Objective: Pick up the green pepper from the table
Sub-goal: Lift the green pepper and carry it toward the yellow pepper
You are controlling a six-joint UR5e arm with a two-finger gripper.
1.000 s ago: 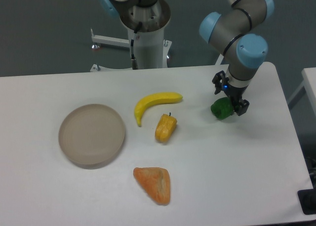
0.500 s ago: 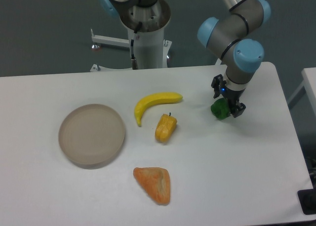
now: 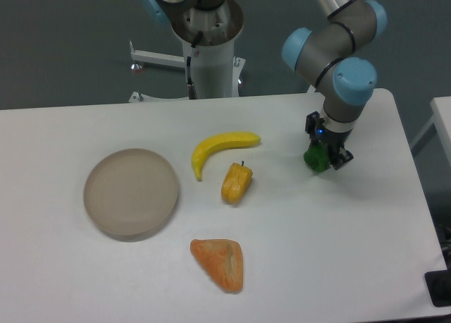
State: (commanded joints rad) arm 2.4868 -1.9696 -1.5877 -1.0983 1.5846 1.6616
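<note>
Gripping the green pepper (image 3: 316, 159), the gripper (image 3: 323, 156) had its two dark fingers pinched against the pepper's sides near the right end of the table (image 3: 352, 231).

From where I stood, the pepper sat low between the fingers, right down at the white tabletop, though I could not tell whether it touched the surface or hung just clear of it. Above it rose the arm (image 3: 338, 51), grey with light-blue joint caps, bending back toward the far edge. Well to the left of the pepper lay a yellow pepper (image 3: 236, 183) with a dark stem, and just behind that a banana (image 3: 218, 149). Nearer the front edge lay an orange wedge of bread (image 3: 220, 263), and farther left sat a round beige plate (image 3: 131, 192).
</note>
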